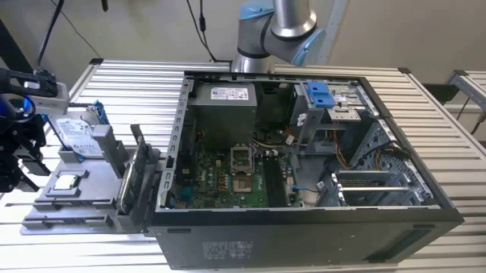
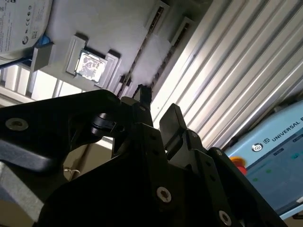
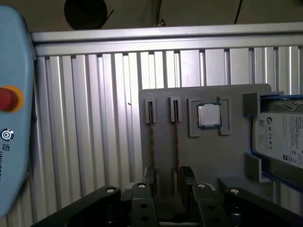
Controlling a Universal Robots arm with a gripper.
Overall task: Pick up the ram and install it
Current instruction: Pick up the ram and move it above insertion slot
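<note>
Gripper [image 3: 169,178]: fingers apart, nothing held, hovering over the gray tray [image 3: 208,161].
Ram [image 3: 176,137]: on its edge in a tray slot, just ahead of the fingertips, not touched.
Second stick [image 3: 151,137]: in the neighbour slot, parallel.
Processor chip [image 3: 209,115]: beside the slots, farther from the gripper.

Tight slots, open air above the tray [image 3: 208,161]
The ram [image 3: 176,139] and the other stick [image 3: 151,139] stand just beside each other, a thin gap between. The drive [image 3: 279,137] rises near one end, taller I think.
</note>
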